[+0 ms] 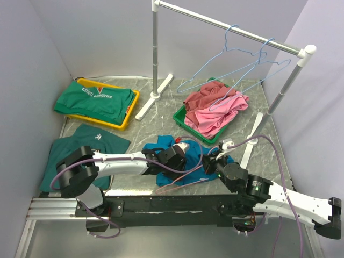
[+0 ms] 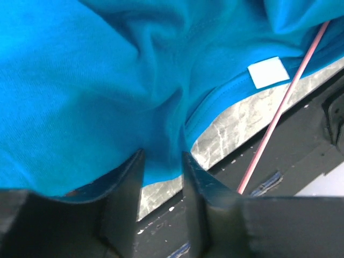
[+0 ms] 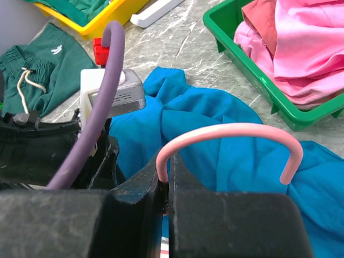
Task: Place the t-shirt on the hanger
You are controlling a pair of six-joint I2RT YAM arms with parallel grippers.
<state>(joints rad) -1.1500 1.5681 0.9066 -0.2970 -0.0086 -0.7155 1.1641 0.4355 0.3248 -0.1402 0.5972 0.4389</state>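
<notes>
Your left hand (image 2: pixel 161 164) is closing on the teal-blue cloth t-shirt (image 2: pixel 80 80) near its collar. Your right hand (image 3: pixel 165 185) clamps the thin pink wire hanger (image 3: pixel 231 130), so thread it inside next.

T-shirt (image 1: pixel 191 166) on table (image 1: pixel 161 115), before clothes tray (image 1: pixel 181 117) — hanger (image 1: pixel 180 186) at its near edge

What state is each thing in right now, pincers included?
t-shirt: crumpled on the table, not on the hanger.
hanger: hook end clamped in the right pincer.
left pincer: closing on a fold of the t-shirt.
right pincer: shut on the hanger.
blue hangers: hanging from the rail.
green tray: holds pink clothes.
</notes>
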